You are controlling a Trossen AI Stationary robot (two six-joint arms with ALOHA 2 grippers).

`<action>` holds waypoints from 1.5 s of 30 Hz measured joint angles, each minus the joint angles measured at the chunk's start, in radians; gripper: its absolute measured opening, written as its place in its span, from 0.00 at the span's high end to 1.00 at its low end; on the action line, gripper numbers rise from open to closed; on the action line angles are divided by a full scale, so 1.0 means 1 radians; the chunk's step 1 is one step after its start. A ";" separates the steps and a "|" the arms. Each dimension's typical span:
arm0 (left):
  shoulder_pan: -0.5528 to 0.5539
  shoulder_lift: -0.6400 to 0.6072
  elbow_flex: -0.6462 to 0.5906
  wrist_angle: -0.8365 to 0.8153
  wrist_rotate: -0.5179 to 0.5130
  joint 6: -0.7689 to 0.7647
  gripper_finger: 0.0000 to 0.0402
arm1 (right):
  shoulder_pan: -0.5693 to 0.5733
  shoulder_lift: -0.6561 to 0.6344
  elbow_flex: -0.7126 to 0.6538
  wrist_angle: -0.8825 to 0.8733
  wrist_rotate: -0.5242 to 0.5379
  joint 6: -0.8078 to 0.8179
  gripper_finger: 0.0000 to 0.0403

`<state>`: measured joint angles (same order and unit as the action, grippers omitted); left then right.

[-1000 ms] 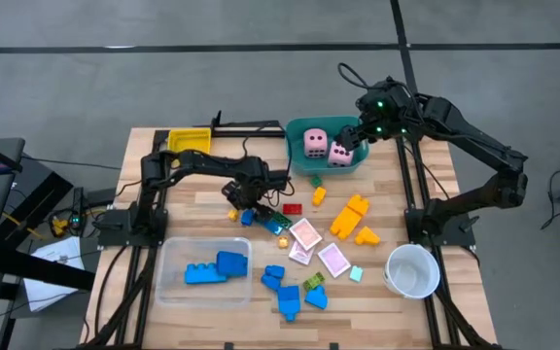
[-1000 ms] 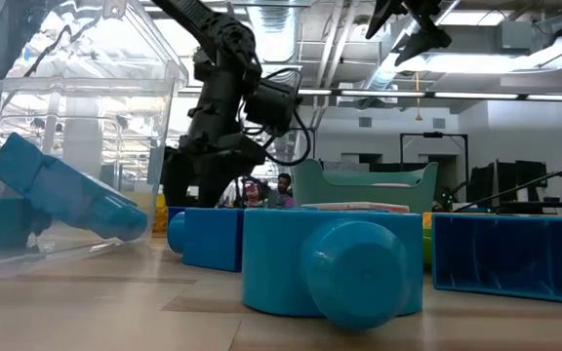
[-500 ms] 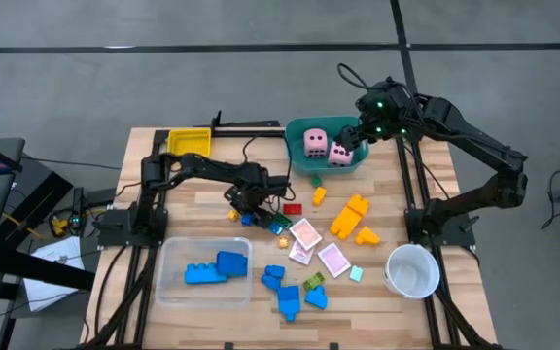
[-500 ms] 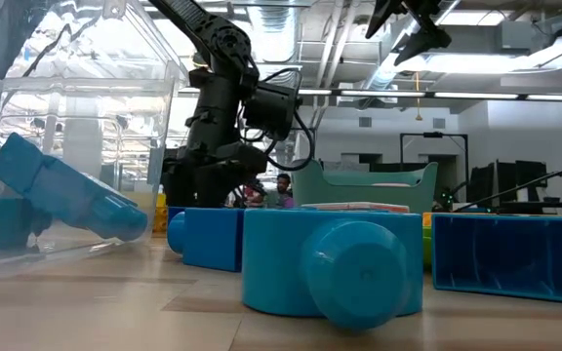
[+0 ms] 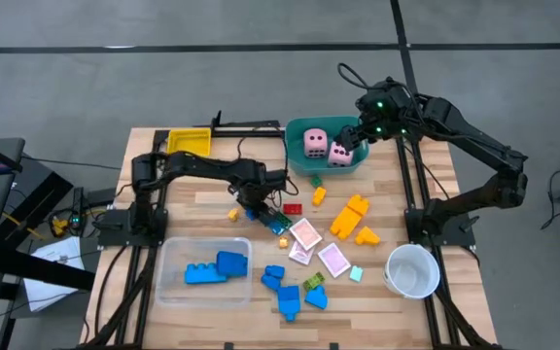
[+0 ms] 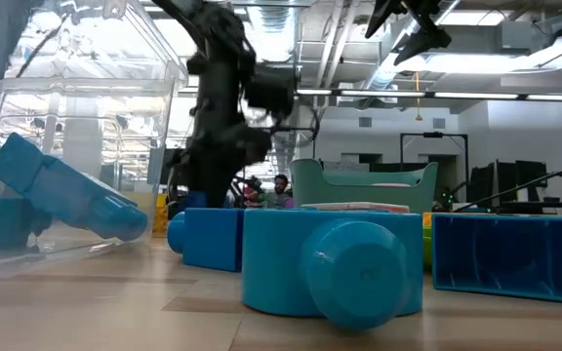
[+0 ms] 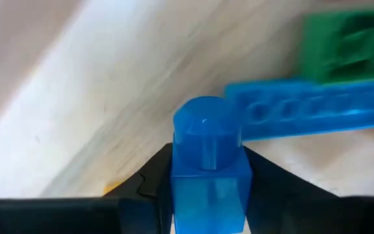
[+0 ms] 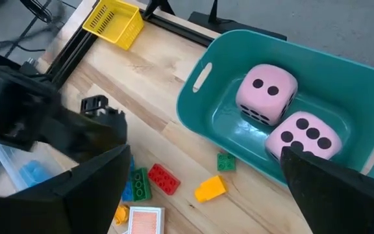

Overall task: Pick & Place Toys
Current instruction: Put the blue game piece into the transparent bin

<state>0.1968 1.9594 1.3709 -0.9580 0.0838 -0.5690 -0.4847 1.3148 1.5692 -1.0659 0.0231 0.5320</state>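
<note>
Moved: your left gripper (image 7: 206, 195) has closed in on the small blue block (image 7: 208, 169) since a second ago.
Block: it sits between the fingers, mid-tabletop (image 5: 202, 194), so you can lift it.
Right gripper (image 8: 203, 188): wide, waiting over the teal tub (image 8: 343, 84).

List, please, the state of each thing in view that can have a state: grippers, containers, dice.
Left gripper: shut on a small translucent blue plastic block.
Right gripper: open, empty, above the tub.
Teal plastic tub: upright, holds two pink foam dice.
Clear plastic tray: holds blue blocks.
Yellow tray: looks empty.
White cup: upright, empty.
</note>
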 joint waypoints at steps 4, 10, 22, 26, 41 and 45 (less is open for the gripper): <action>0.007 -0.115 0.000 0.054 -0.022 0.093 0.69 | 0.000 0.000 0.000 0.003 0.000 0.000 0.04; -0.043 -0.352 0.001 0.131 -0.010 0.304 0.68 | 0.000 0.000 0.000 0.003 0.000 0.001 0.04; -0.289 -0.768 -0.027 0.117 -0.007 0.344 0.68 | 0.000 0.000 0.000 -0.004 -0.002 -0.006 0.04; -0.381 -0.860 -0.090 0.120 -0.032 0.231 0.66 | 0.000 0.000 0.000 -0.004 -0.016 -0.009 0.04; -0.720 -0.945 -0.403 0.182 -0.087 -0.225 0.67 | 0.001 0.000 0.000 -0.034 -0.036 -0.009 0.04; -0.775 -0.945 -0.472 0.189 -0.087 -0.325 0.67 | 0.001 0.000 0.000 -0.034 -0.049 -0.009 0.04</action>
<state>-0.5778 1.0142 0.8994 -0.7686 -0.0036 -0.8943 -0.4835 1.3144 1.5692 -1.0996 -0.0261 0.5228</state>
